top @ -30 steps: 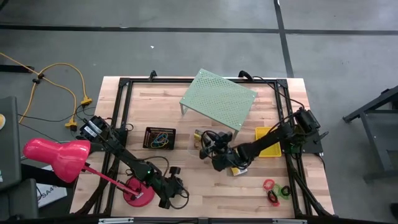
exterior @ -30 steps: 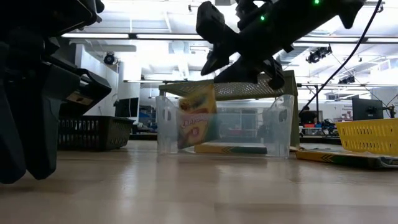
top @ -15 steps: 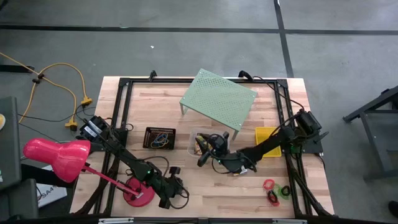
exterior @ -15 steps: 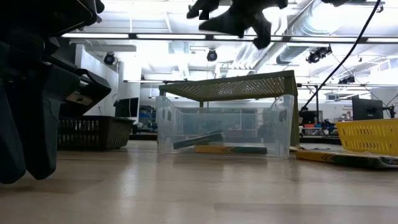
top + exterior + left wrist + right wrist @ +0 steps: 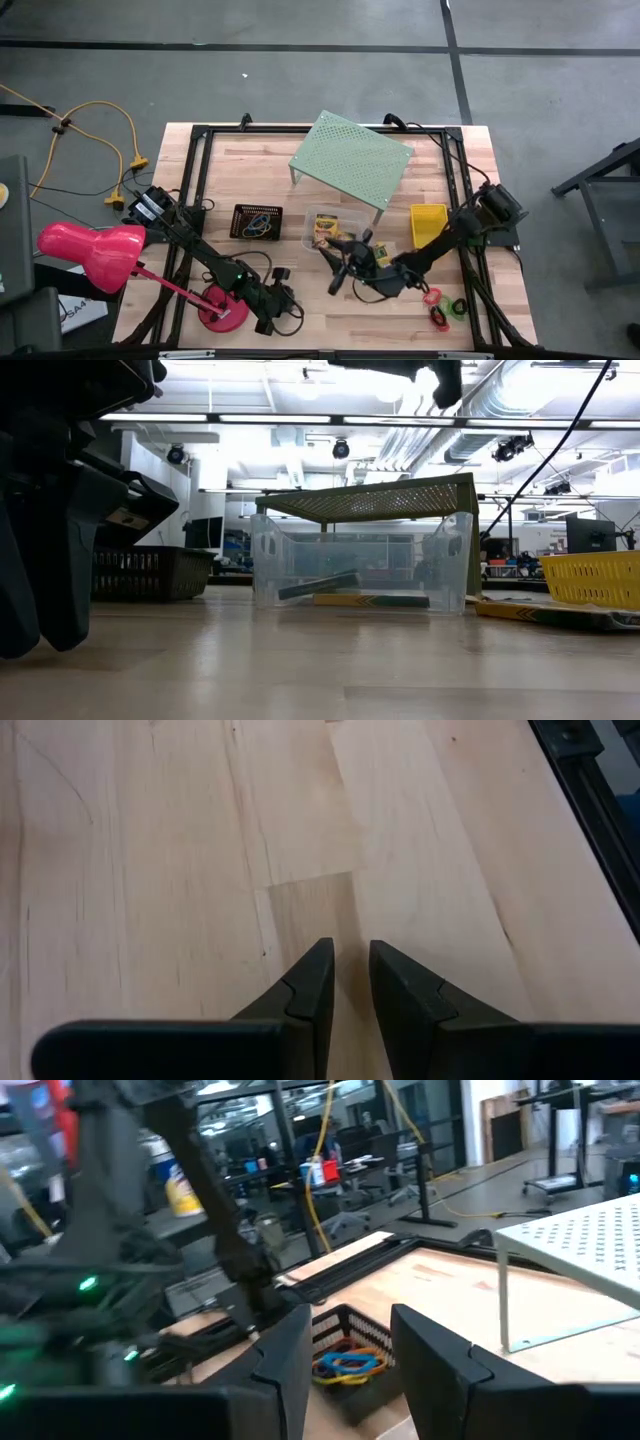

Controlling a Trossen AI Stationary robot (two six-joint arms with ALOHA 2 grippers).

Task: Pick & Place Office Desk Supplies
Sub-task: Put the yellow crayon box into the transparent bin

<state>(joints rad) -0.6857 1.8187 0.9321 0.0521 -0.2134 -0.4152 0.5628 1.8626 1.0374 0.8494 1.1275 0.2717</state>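
Note:
Two green-and-yellow card boxes (image 5: 326,228) lie inside the clear tub (image 5: 270,560) at the table's middle. My right gripper (image 5: 340,268) hovers open and holds nothing. It is nearer the front edge than the tub and high above the table; only its underside (image 5: 400,368) shows in the low view. It points level toward the black mesh tray (image 5: 345,1342) that holds coloured rubber bands (image 5: 340,1365). My left gripper (image 5: 348,955) hangs over bare wood near the front edge, with a narrow gap between its fingers and nothing in it.
The pale green perforated shelf (image 5: 350,158) stands behind the tub. The yellow basket (image 5: 428,225) is to the tub's right. Red, green and black rings (image 5: 442,306) lie at the front right. Another flat card box (image 5: 540,612) lies near the basket. The pink lamp (image 5: 90,255) stands front left.
My right gripper has risen from above the tub and drawn back toward the table's near edge, tipping up until it points level. The card box that stood on end in the tub has fallen flat inside it.

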